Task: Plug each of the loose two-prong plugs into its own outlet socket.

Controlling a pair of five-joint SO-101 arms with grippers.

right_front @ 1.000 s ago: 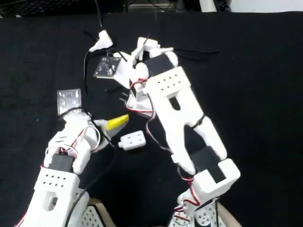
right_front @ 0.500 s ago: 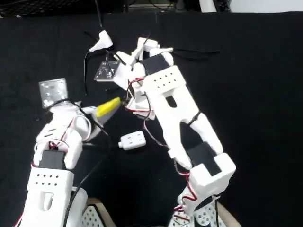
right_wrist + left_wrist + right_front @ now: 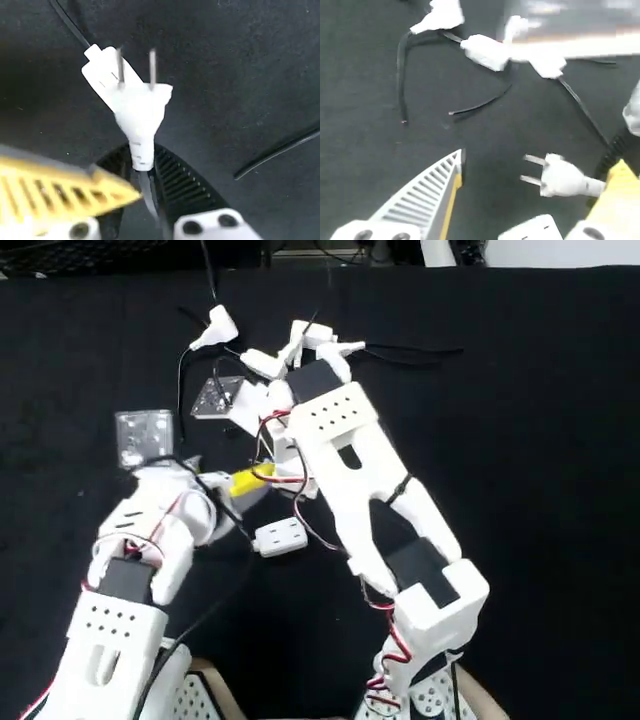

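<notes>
Surface: black cloth table [image 3: 540,440].
Right gripper [image 3: 142,172]: pinching white two-prong plug [image 3: 137,102] at its cable neck, prongs pointing away.
Left gripper [image 3: 535,170]: jaws spread wide, near that plug.
White rectangular outlet block [image 3: 280,536]: centre, toward 7 o'clock.
Second white plug [image 3: 213,328]: loose, 11 o'clock.

My high camera is fixed above the black table [image 3: 540,440] and looks down over it from the near edge, far enough back to take in the whole work area. The left wrist camera rides low over the cloth and faces across it toward the table's far side. At the far end of its picture it catches the far plug [image 3: 440,15], which the high view also shows [image 3: 213,328], so those two views overlap there. The right wrist camera sits very near, looking steeply down on the white plug [image 3: 137,107], with cloth just behind.
</notes>
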